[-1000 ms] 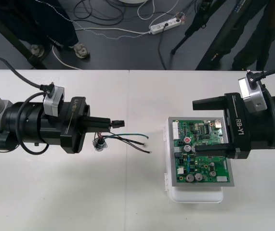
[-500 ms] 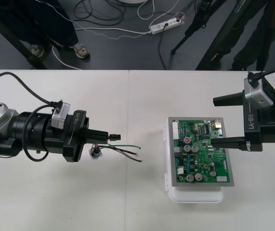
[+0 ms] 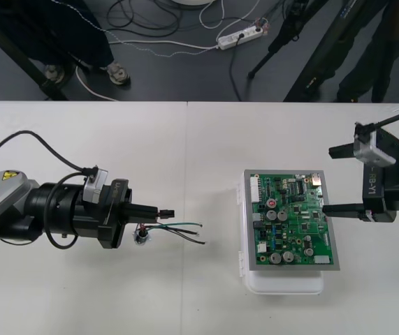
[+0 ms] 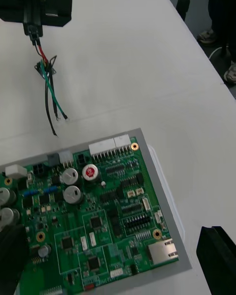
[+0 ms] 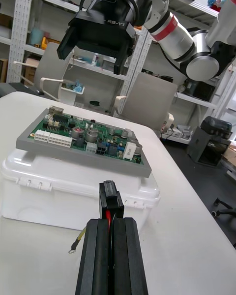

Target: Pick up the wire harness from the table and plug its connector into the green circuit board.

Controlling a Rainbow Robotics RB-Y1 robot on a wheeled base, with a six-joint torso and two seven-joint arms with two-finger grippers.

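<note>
Harness (image 3: 177, 227) is well left of the board (image 3: 290, 223), its wires pinched tight just behind the plug in my left gripper (image 3: 158, 211); the wires look light and floppy, so I judge just behind the hard plug the best place to hold, while my right gripper (image 3: 328, 179) waits wide open beside the board.

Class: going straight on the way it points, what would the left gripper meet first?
Probably the near wall of the white plastic base, just below the green circuit board; the small black plug would touch first. Height uncertain.
</note>
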